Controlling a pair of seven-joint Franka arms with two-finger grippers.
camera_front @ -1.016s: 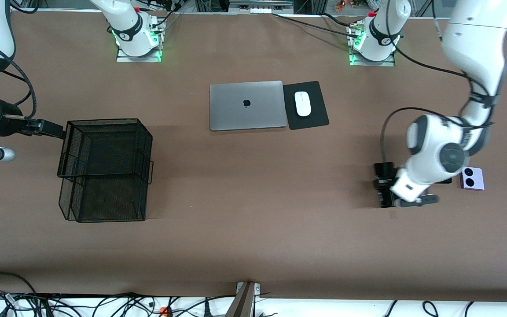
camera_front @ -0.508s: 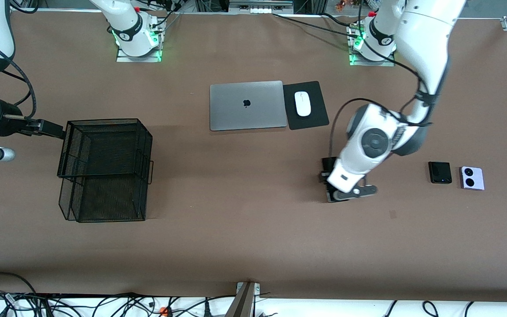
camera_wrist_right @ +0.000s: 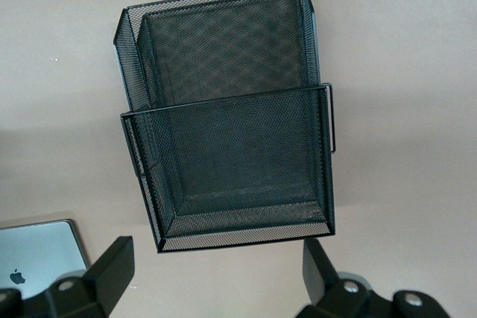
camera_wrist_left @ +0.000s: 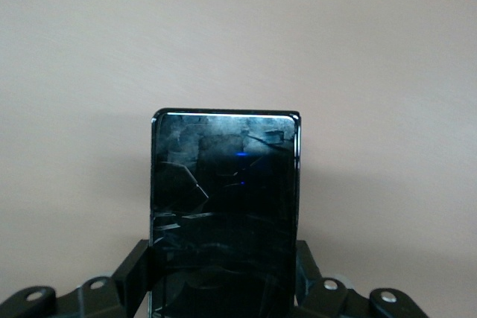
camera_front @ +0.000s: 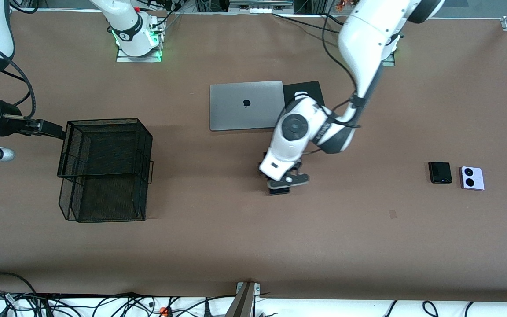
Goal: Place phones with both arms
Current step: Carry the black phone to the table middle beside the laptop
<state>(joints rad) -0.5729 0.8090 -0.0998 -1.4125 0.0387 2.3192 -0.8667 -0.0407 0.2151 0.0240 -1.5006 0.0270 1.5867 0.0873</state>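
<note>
My left gripper (camera_front: 281, 185) is shut on the long black slab phone (camera_wrist_left: 223, 199), gripping its two long edges while one end sticks out ahead of the fingers (camera_wrist_left: 133, 277). It hangs over the bare middle of the table, close to the laptop. The small black flip phone (camera_front: 439, 172) and the lilac-white flip phone (camera_front: 472, 178) lie side by side at the left arm's end of the table. My right gripper (camera_front: 46, 128) waits beside the black mesh basket (camera_front: 104, 169), open and empty. In the right wrist view its fingers (camera_wrist_right: 112, 266) frame the basket (camera_wrist_right: 231, 147).
A closed grey laptop (camera_front: 247, 105) lies in the middle of the table with a black mouse pad (camera_front: 310, 86) beside it, partly covered by the left arm. The laptop's corner (camera_wrist_right: 37, 258) also shows in the right wrist view. Cables run along the table's front edge.
The left arm has carried the long black phone from beside the two flip phones toward the middle of the table, uncovering the black flip phone. The right arm has not moved.
</note>
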